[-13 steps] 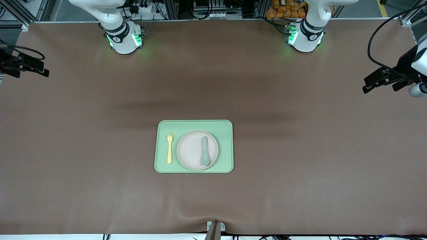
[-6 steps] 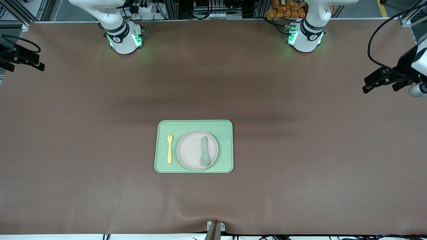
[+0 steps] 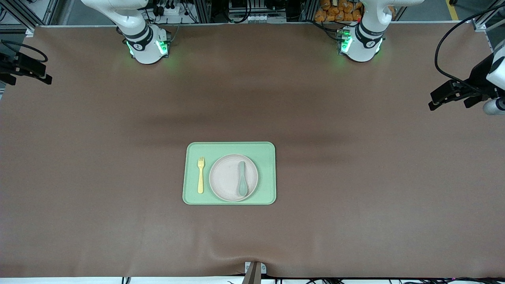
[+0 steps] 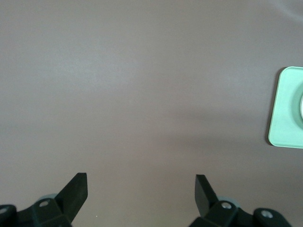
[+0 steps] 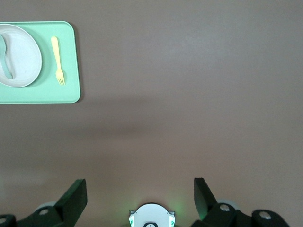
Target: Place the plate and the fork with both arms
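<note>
The pale pinkish plate point(image 3: 225, 177) sits in the middle of a light-green tray point(image 3: 266, 173). The yellow fork point(image 3: 201, 174) lies on the tray beside the plate, toward the right arm's end. My right gripper point(image 3: 29, 77) hangs open and empty over the table's edge at the right arm's end. My left gripper point(image 3: 449, 101) hangs open and empty over the edge at the left arm's end. In the right wrist view the open gripper point(image 5: 140, 189) stands well away from the plate point(image 5: 21, 54) and fork point(image 5: 57, 60). The left gripper point(image 4: 141, 184) has only a tray point(image 4: 284, 109) corner in its wrist view.
A grey-green spoon point(image 3: 242, 178) lies on the plate. A brown mat point(image 3: 355, 197) covers the table all around the tray. The right arm's green-lit base point(image 5: 152, 216) shows between the right gripper's fingers. Cables and racks line the table's edge at the robots' side.
The right gripper has drifted slightly toward the robots' side of the table near its own end. The left gripper, tray, plate and fork are as before.
</note>
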{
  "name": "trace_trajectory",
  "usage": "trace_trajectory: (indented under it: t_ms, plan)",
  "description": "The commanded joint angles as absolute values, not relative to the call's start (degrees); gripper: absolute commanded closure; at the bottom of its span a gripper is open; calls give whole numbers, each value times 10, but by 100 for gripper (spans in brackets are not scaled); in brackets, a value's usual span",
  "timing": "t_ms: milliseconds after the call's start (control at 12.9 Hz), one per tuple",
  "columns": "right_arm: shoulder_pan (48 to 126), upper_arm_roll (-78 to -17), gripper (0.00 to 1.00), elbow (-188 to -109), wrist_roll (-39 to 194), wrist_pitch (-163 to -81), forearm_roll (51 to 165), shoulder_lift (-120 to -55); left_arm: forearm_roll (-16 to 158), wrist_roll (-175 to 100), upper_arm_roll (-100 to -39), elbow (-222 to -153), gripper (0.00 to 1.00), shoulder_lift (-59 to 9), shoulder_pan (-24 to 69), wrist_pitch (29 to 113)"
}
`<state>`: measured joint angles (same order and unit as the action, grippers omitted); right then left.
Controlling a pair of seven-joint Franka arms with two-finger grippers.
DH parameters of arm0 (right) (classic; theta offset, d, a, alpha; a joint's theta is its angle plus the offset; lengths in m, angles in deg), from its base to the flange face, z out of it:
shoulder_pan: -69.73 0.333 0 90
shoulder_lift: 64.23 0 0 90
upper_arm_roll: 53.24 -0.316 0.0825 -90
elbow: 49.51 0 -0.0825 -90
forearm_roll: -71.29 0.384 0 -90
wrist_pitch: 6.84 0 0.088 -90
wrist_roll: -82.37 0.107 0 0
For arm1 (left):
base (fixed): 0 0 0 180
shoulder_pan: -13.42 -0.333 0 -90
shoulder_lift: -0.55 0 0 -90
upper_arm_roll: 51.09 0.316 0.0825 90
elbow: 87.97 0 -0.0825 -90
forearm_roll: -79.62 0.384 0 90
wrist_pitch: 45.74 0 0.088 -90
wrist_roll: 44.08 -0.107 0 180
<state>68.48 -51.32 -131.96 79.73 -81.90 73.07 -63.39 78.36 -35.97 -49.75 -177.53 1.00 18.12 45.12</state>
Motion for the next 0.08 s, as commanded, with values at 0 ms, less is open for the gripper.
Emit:
trace_trajectory:
  t_ms: [0]
  plan:
    - [692, -514, 0, -1337, 808, -829, 721, -619, 777, -370, -495, -1779, 0, 13, 183, 456]
